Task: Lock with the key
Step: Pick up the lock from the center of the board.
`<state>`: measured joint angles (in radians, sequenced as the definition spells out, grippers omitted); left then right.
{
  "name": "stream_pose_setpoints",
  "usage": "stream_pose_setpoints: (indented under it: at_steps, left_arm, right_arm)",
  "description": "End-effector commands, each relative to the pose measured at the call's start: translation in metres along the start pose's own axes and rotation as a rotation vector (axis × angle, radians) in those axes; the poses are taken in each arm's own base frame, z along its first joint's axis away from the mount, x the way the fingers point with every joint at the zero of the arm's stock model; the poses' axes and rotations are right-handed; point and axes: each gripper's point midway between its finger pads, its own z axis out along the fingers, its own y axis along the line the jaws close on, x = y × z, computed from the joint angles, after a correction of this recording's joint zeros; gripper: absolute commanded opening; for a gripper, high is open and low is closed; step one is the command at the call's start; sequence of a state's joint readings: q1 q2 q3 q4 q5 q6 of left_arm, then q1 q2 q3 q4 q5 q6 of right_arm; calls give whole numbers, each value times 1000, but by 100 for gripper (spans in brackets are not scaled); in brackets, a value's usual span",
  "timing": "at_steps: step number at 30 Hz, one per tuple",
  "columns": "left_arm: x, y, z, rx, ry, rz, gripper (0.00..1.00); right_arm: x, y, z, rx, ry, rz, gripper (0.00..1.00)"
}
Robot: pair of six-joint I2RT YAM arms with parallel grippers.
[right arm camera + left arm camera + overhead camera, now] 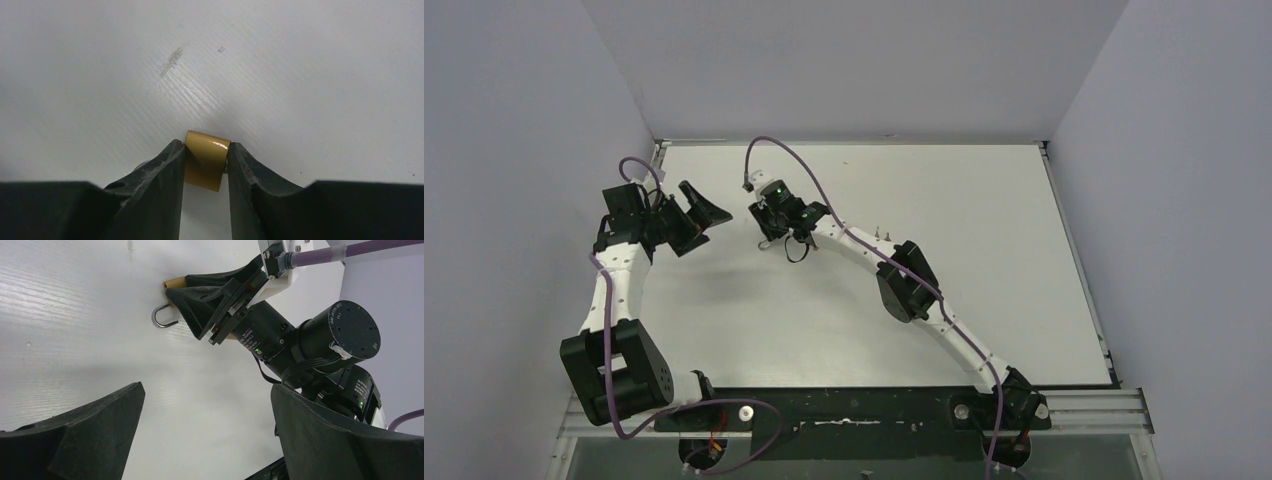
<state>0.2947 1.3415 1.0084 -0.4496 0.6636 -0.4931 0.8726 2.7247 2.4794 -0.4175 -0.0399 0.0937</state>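
A small brass padlock (206, 159) with a silver shackle (162, 319) rests on the white table. My right gripper (206, 149) is shut on the padlock body, one finger on each side. In the top view it (769, 230) is at the middle left of the table with the shackle (768, 241) poking out. My left gripper (702, 224) is open and empty, a short way left of the padlock and pointing at it. In the left wrist view its jaws (207, 390) stand wide apart with only bare table between them. Keys show in the top view, partly hidden behind the right arm.
The white table (984, 210) is boxed in by grey walls at the back and both sides. A purple cable (769, 145) loops over the right wrist. The right arm (909, 280) stretches diagonally across the table's middle.
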Motion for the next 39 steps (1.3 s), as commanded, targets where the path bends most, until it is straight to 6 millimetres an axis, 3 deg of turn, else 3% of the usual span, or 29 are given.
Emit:
stream_pose_setpoints:
  at_steps: [1,2,3,7,10,13,17,20,24,33,39]
  left_arm:
    - [-9,-10,-2,59,-36,59,97]
    - [-9,-10,-2,59,-37,60,97]
    - [-9,-9,-1,58,-35,57,97]
    - [-7,-7,-1,58,-34,55,97]
    - [-7,-7,-1,56,-34,55,97]
    - [-8,-6,-1,56,-34,55,97]
    - [-8,-5,-1,51,-35,57,97]
    - [-7,-3,0,44,-34,56,97]
    - [-10,-6,-1,74,-48,67,97]
    - [-21,-65,-23,356,-170,227,97]
    - [-11,-114,-50,561,-244,418,93]
  right_arm:
    - [30,3,-11,14,117,-27,24]
    - [28,2,-14,13,115,-27,36]
    - [27,2,-15,14,113,-27,40]
    - [28,0,-21,22,122,-33,48]
    - [33,1,-22,23,142,-47,48]
    - [41,4,-21,23,160,-67,38]
    - [38,4,-24,44,157,-70,11]
    - [27,4,-28,46,130,-54,6]
    - [-6,7,-46,19,62,-7,3]
    - [-108,9,-121,-99,-173,153,0]
    - [-144,5,-167,-152,-251,220,0]
